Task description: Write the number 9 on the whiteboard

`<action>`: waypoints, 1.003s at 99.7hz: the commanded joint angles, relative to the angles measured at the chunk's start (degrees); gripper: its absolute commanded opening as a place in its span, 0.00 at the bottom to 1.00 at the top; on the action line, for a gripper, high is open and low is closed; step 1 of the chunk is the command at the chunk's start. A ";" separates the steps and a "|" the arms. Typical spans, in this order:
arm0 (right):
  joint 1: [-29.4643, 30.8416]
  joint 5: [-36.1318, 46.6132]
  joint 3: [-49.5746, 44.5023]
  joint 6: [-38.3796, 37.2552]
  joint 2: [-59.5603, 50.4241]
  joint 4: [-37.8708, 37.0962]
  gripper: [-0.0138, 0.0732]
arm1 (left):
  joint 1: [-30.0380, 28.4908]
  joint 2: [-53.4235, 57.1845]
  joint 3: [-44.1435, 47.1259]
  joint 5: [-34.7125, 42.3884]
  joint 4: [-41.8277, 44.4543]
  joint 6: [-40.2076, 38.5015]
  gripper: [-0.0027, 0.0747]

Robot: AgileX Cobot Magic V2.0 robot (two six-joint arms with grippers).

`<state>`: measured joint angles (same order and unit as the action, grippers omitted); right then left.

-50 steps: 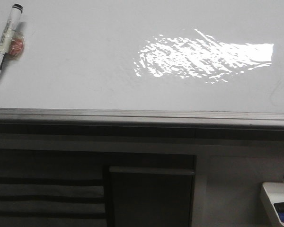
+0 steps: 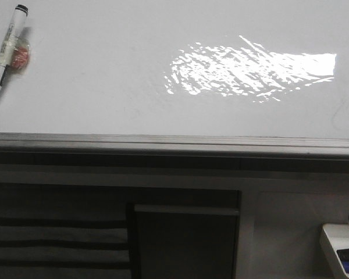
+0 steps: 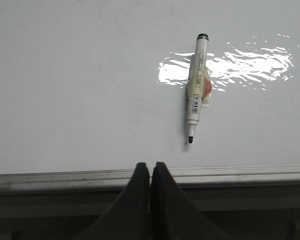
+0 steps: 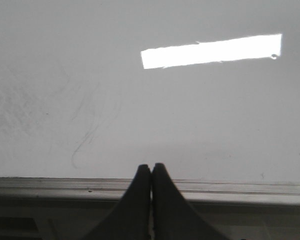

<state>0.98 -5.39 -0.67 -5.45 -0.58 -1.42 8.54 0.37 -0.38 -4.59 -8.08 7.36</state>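
Our left hand is clenched on nothing, its two dark, tapered fingers pressed flat together and hanging just off the near edge of the whiteboard. Our right hand is the same: clenched, empty, poised beside the grey metal strip that borders the board.

Beyond the left hand lies the marker, uncapped, its black tip pointing back toward us and a wad of pale tape with a reddish lump wrapped round its middle. It rests flat on the board, apart from both hands.

Against the picture from half a second ago nothing has shifted: the marker sits in the same spot and neither hand enters the front view. We judge the task has not begun, since no number 9 shows anywhere on the board; only a faint grey curved smudge marks it on the right side.

The board is smooth and glossy, throwing back a bright glare. The marker is a slim white plastic cylinder with a printed label. A small white tray of coloured markers sits low at the right.
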 commanded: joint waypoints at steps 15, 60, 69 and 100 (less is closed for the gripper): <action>0.44 4.95 -1.57 0.52 -1.00 -0.65 0.08 | -0.15 1.50 1.70 4.59 -0.61 -0.33 0.01; 0.44 10.96 -1.33 0.52 -1.00 -0.65 0.08 | -0.15 1.50 0.83 8.49 -3.66 -0.33 0.01; 0.44 10.77 0.69 0.52 -1.00 -0.65 0.08 | -0.15 1.50 -1.78 8.69 -9.04 -0.33 0.01; 0.44 -5.39 15.57 0.52 2.24 -0.90 0.08 | -0.15 -4.55 -20.09 -4.79 -5.21 -0.19 0.01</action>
<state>0.98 -10.58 9.14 -5.45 -0.58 -1.42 8.54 -0.41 -13.97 -8.43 -15.58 7.36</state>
